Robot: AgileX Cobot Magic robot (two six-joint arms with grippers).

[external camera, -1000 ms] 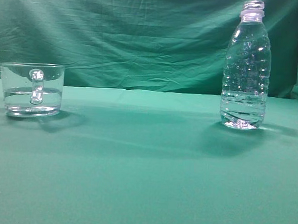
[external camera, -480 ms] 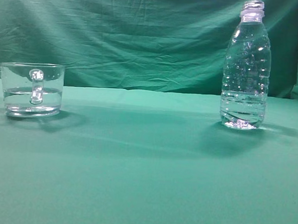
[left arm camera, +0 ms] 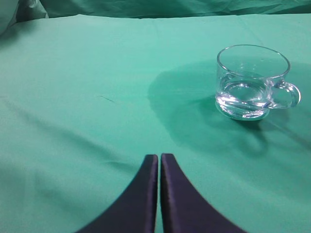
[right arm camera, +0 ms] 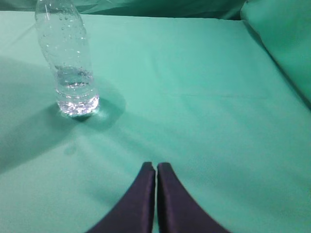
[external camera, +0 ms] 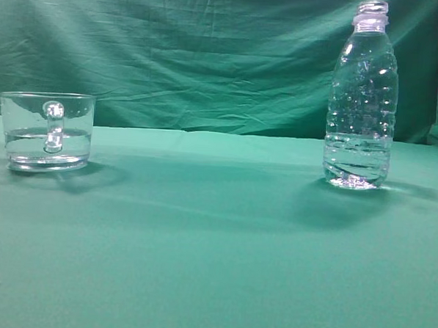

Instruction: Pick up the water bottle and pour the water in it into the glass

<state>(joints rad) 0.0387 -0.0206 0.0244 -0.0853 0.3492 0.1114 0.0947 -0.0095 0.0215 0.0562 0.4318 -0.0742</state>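
The water bottle [external camera: 362, 98] stands upright and uncapped at the right of the green table, with clear water [external camera: 357, 158] in its lower part. It also shows in the right wrist view [right arm camera: 68, 58], far left of my right gripper [right arm camera: 156, 166], which is shut and empty. The glass [external camera: 46, 131] stands at the left, handle facing the camera, partly filled with water. In the left wrist view the glass [left arm camera: 252, 80] sits up and right of my left gripper [left arm camera: 159, 157], which is shut and empty. Neither gripper shows in the exterior view.
A green cloth covers the table [external camera: 215, 244] and hangs as a wrinkled backdrop [external camera: 195, 52]. A fold of cloth rises at the right edge in the right wrist view [right arm camera: 286, 43].
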